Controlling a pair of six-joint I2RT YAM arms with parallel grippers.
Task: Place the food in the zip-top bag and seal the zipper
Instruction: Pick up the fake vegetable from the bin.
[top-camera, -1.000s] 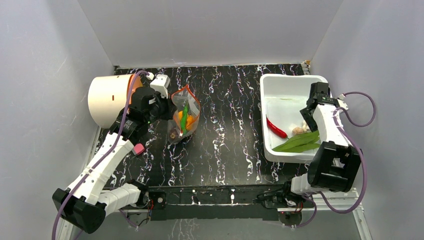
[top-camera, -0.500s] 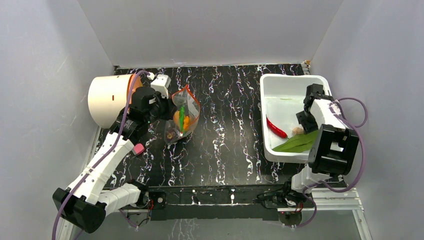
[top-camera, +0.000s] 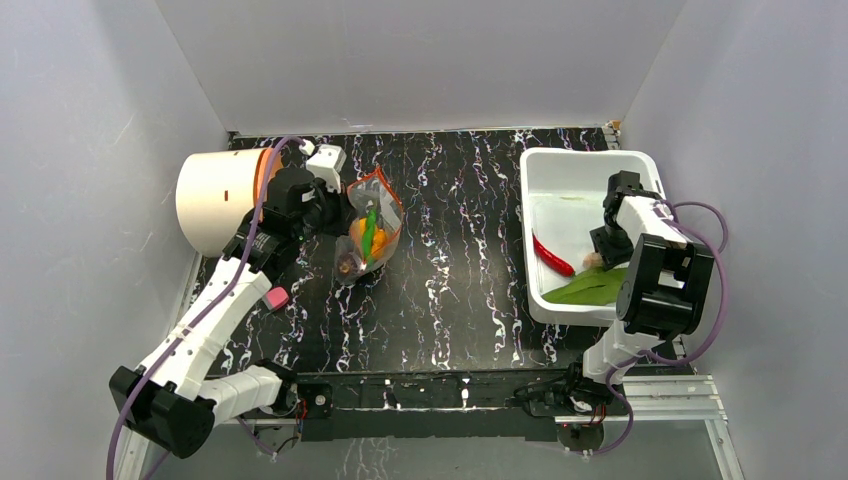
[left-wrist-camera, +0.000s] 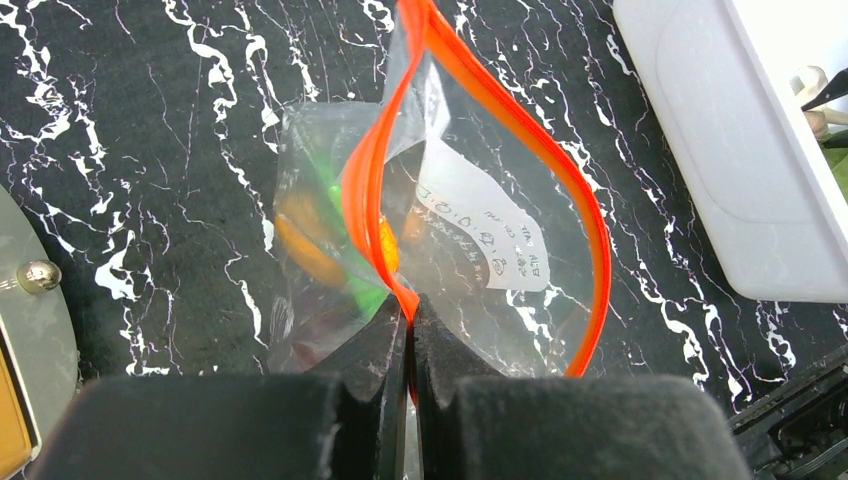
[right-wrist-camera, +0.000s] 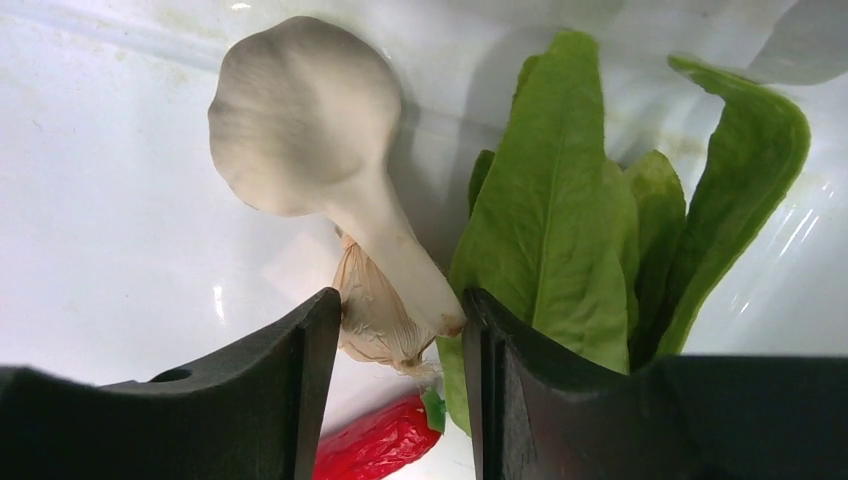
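- From above, we see the left fingers (top-camera: 338, 213) pinching one edge of the zip-top bag (top-camera: 372, 235). The bag hangs open-mouthed above the worktop (top-camera: 460, 260) near a cream cylinder (top-camera: 215, 200). The right fingers (top-camera: 603, 250) reach down into the white bin (top-camera: 580, 156).
- At the left wrist, we find the fingers clenched on the zipper (left-wrist-camera: 592, 250), whose two sides gape in a loop. An orange fruit (left-wrist-camera: 300, 240) and a green pepper (left-wrist-camera: 367, 293) show through the plastic.
- At the right wrist, the fingers are closing on the stem of the whitish garlic-like piece (right-wrist-camera: 300, 120), one on each side. Green leaves (right-wrist-camera: 560, 250) lie just beside it, with the red chilli (right-wrist-camera: 375, 445) underneath.
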